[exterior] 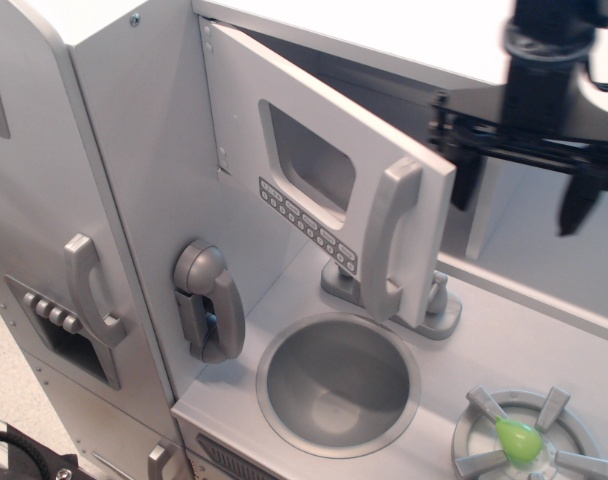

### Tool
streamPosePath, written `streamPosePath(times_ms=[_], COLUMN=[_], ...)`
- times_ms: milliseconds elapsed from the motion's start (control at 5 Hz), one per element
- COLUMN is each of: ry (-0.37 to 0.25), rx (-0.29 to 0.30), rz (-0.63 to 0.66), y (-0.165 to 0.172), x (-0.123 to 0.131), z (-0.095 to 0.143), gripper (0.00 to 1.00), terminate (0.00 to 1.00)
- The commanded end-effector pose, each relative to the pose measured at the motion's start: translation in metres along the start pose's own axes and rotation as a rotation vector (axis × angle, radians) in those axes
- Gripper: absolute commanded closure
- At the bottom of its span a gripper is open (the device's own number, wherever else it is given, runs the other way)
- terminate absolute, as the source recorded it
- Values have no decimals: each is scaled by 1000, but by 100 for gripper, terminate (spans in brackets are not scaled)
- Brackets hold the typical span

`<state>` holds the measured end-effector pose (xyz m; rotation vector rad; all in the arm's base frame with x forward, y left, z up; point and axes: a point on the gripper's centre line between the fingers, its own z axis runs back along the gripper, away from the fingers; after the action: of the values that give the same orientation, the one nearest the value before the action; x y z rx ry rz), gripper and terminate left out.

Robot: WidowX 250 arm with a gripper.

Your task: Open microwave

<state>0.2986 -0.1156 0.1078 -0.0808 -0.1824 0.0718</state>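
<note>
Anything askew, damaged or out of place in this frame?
Nothing stands out. The microwave door is swung partly open on its left hinges, as the task intends. The gripper hangs open past the door's free edge, holding nothing. The sink holds nothing; no spill or damage shows.

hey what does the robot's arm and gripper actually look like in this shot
The gripper is all black: a wide horizontal bar with two tapered, pointed jaws hanging from it. Above it rises a dark, blocky arm section, with what looks like a thin black cable looping at its right side. No markings or colour accents are visible; the image is blurred.
</note>
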Motion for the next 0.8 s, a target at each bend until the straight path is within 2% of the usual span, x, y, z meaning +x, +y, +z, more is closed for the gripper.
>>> streamPosePath(times_ms=[0, 200, 400, 600], ry=[-30, -10, 22, 35], rx=[-18, -22, -42, -31], rz=[-22, -51, -81, -85], y=[49, 85, 106, 122], x=[-24, -53, -74, -79], z=[33, 33, 39, 52], gripper=[0, 0, 0, 0], terminate=[0, 0, 0, 0])
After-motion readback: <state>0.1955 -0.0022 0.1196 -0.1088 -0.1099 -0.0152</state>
